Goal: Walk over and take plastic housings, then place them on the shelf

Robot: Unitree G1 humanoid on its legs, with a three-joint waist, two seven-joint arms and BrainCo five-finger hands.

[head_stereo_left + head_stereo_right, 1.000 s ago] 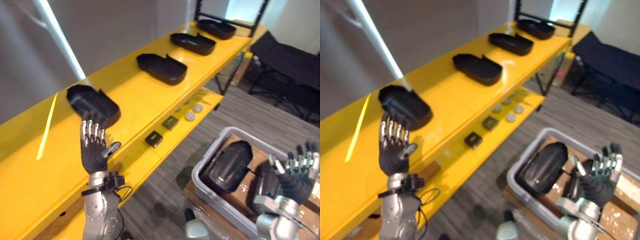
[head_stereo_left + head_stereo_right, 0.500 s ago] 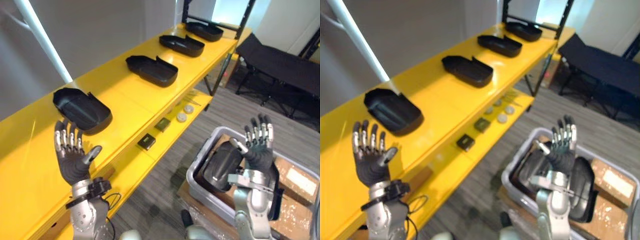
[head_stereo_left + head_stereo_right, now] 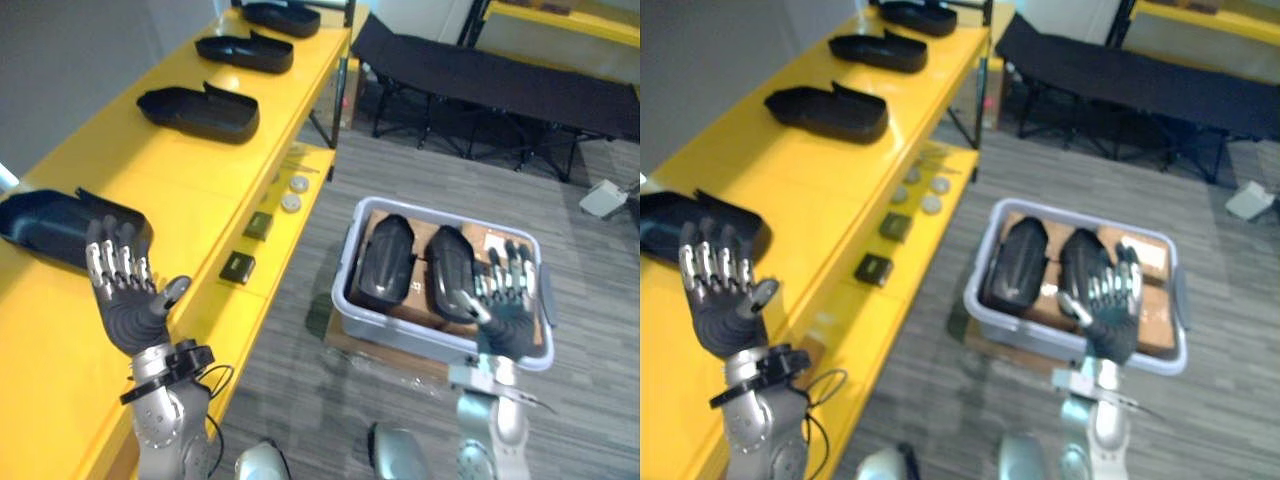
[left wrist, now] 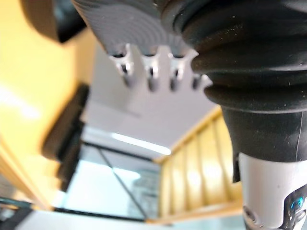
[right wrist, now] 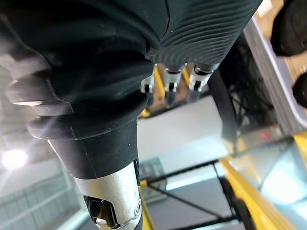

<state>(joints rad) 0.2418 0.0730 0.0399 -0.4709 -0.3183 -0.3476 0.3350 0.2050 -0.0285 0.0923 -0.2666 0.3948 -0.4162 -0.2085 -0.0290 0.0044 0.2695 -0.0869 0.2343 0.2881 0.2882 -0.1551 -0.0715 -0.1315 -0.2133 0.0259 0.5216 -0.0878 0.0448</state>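
Two black plastic housings [image 3: 385, 262] [image 3: 447, 270] lie side by side in a grey bin [image 3: 352, 302] on the floor. My right hand [image 3: 506, 312] is raised over the bin's near right corner, fingers straight, empty. My left hand [image 3: 127, 300] is upright and open, holding nothing, in front of the yellow shelf [image 3: 150, 160], just near of the closest black housing [image 3: 50, 228] lying on it. Further housings [image 3: 200, 108] [image 3: 245, 52] [image 3: 282, 15] rest in a row along the shelf top.
The bin stands on a brown cardboard box [image 3: 505, 240]. Small dark blocks [image 3: 238, 267] and round discs [image 3: 291, 203] lie on the shelf's lower board. A black folding cot [image 3: 480, 80] stands beyond the bin on grey carpet.
The camera has swung right, bringing the bin toward the middle. My right hand has moved to the bin's near right corner; my left hand stays raised and open.
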